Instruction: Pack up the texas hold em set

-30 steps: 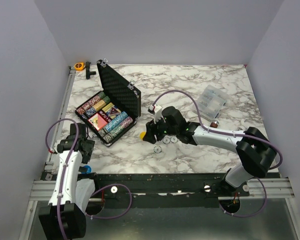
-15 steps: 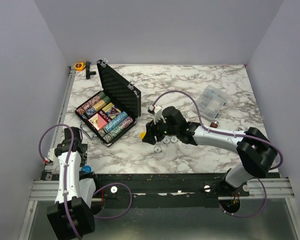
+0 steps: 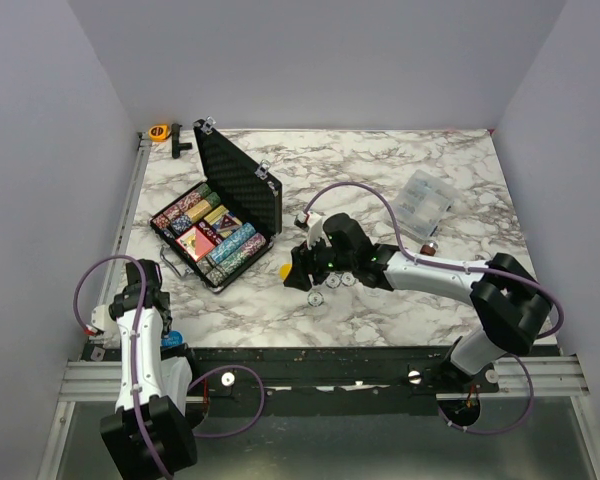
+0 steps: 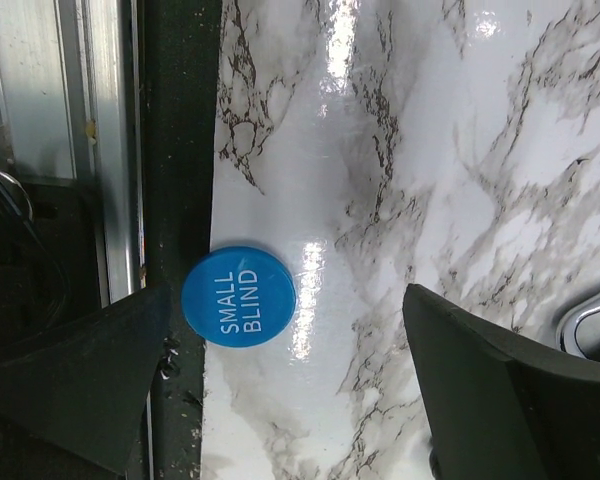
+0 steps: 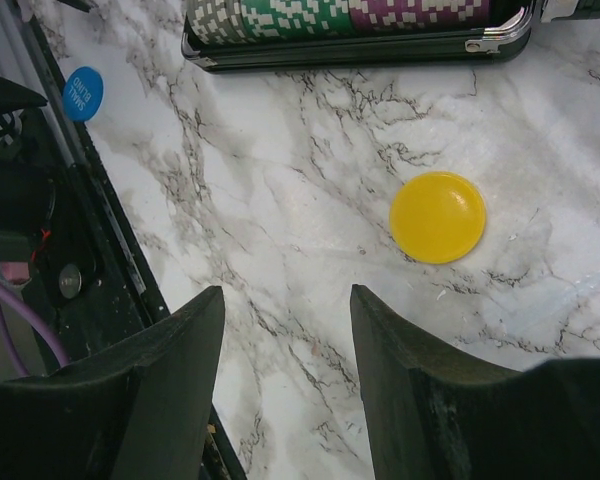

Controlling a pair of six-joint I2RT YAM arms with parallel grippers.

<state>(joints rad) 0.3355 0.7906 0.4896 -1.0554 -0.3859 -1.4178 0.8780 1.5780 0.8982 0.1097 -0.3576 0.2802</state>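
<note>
A: Where's the set?
B: Black rectangular hinged case w/ silver corners (image 3: 235, 175) sits open on the white-and-grey marble tabletop (image 3: 380, 160), left of centre; lid stands up at the back, textured lining showing; rows of multicoloured chips (image 3: 235, 247) & card decks (image 3: 193, 240) lie inside.
A: Loose bits?
B: Round blue plastic disc (image 4: 238, 297) at the near left edge, partly on marble, partly over the black strip beside it; flat round yellow disc (image 5: 437, 217) on the marble just in front of the case; a few small white round discs (image 3: 316, 297) by the right arm's wrist.
A: Any writing?
B: Blue one reads "SMALL BLIND", white caps, two lines; yellow one's visible face is plain; deck print too small to read.
A: Left gripper (image 4: 287, 300)?
B: Spread wide, nothing in it; hangs over the blue disc, which shows in the gap, nearer one finger; can't tell any contact.
A: Right gripper (image 5: 285, 300)?
B: Partly open, bare marble betw. the fingers, holds nothing; yellow disc lies ahead & off to one side, apart from both fingers.
A: Anything else?
B: Clear plastic box (image 3: 425, 198) far right; orange tape roll (image 3: 159, 131) at the back-left corner.
</note>
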